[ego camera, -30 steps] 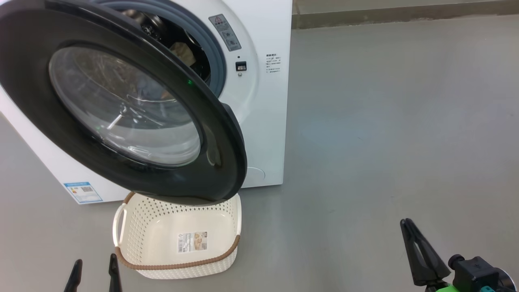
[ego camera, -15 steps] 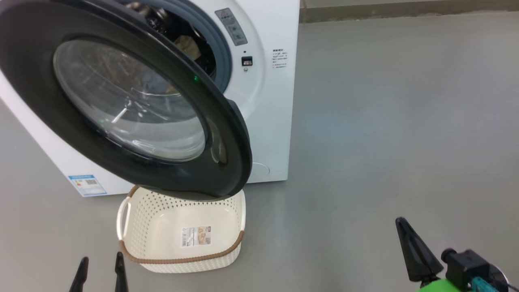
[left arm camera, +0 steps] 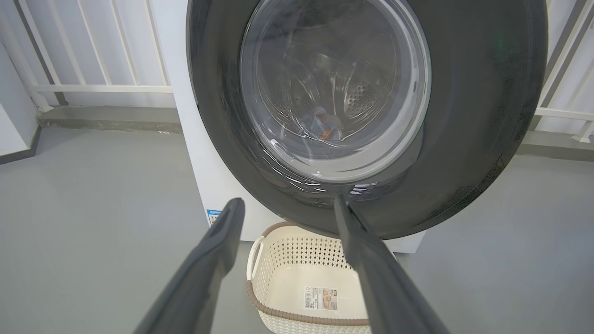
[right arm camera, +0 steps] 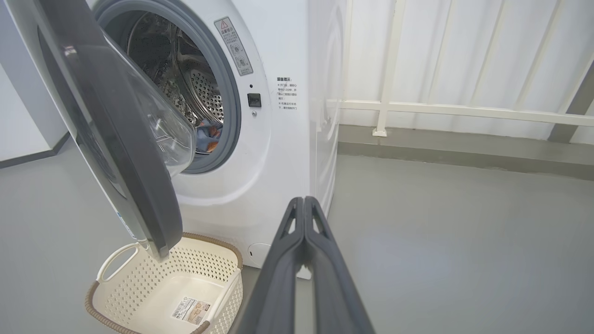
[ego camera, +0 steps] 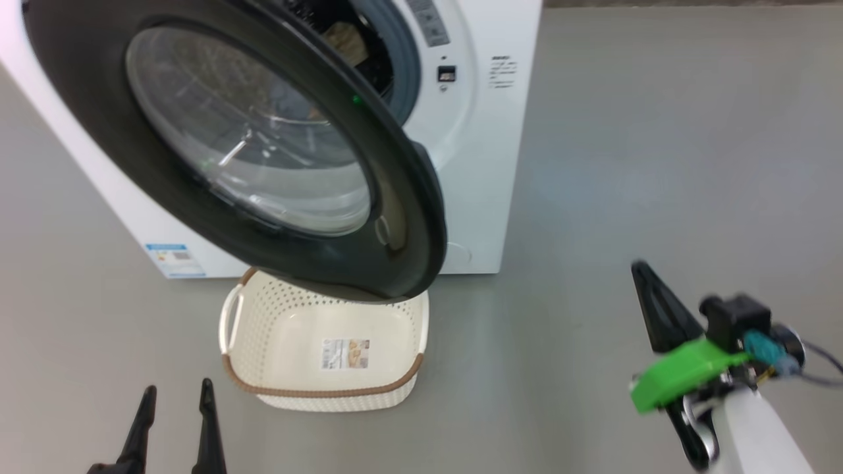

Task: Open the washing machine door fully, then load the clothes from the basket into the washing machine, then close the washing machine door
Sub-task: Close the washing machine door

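The basket [ego camera: 323,394] in the lower middle of the head view holds nothing but its paper label [ego camera: 345,353]. The clothes [right arm camera: 208,134] lie low in the drum, a blue and orange patch left of centre in the right wrist view, so we judge the loading done and closing the door to be the step in hand. The washing machine door [ego camera: 244,145] stands part open across the upper left of the head view, with its lower edge hanging over the back of the basket. We cannot tell how much room lies between them. The right gripper [ego camera: 642,271], at the lower right, has its fingers pressed together on nothing, which makes a good blunt pusher. The left gripper [ego camera: 178,387], at the lower left, is spread wide and carries nothing. We would bring the right fingers to the black rim near the door's free edge, at the right of the door, where leverage is best. We would keep them off the bulging glass and follow the door's arc towards the washing machine [ego camera: 487,164]. First we should check that no cloth lies over the grey gasket [right arm camera: 232,116], then press firmly until the latch catches.
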You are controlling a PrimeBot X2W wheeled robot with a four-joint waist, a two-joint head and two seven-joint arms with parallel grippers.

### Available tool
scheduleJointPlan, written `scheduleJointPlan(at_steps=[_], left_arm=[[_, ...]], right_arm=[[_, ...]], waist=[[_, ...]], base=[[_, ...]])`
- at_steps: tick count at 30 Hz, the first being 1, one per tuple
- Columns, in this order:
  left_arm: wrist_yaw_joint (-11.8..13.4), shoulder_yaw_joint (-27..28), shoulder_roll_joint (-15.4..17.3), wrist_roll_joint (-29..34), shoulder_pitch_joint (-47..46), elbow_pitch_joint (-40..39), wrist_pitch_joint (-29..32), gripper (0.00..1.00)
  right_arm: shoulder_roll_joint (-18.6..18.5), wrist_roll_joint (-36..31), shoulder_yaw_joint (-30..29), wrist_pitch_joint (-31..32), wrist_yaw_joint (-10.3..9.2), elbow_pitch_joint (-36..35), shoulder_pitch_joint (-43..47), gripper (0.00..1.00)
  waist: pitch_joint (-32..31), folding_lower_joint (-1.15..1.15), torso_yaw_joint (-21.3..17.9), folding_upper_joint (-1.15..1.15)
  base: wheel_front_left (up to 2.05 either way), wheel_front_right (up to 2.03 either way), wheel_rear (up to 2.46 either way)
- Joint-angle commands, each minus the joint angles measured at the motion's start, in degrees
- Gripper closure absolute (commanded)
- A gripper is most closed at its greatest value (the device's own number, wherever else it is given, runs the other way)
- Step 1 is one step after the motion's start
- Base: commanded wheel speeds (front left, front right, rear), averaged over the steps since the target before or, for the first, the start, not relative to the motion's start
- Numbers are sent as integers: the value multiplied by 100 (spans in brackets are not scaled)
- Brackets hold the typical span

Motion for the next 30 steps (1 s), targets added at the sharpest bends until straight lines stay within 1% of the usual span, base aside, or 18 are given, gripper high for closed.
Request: scheduleJointPlan(at_steps=[1,5,8,13,18,25,28,30], left_arm=[[1,169,43,62,-286,-89,-73,0],[-35,112,8,82,-412,5,-101,0],[-64,77,-9,93,-491,64,-117,0],[-82,60,-6,122,-547,132,-137,0],[-71,64,-4,138,-565,146,-149,0],[-64,49,26,163,-551,143,-157,0],[-42,44,29,176,-546,132,-159,0],[-39,31,26,178,-548,134,-160,0]], right_arm=[[-33,45,183,-89,9,1,-321,100],[-25,83,250,-189,9,615,-936,100],[2,121,269,-257,9,936,-1327,100],[85,217,363,-308,9,1025,-1848,100],[185,287,582,-314,9,433,-2289,100],[275,451,1286,-306,9,-785,-2622,100],[285,553,1641,-101,9,-1109,-2634,100],[286,671,1913,76,9,-1197,-2579,100]], waist=[[110,0,138,0],[146,0,291,0],[162,0,376,0],[145,0,427,0],[115,0,435,0],[34,0,477,0],[21,0,513,0],[16,0,537,0]], base=[[0,0,0],[0,0,0],[0,0,0],[0,0,0],[0,0,0],[0,0,0],[0,0,0],[0,0,0]])
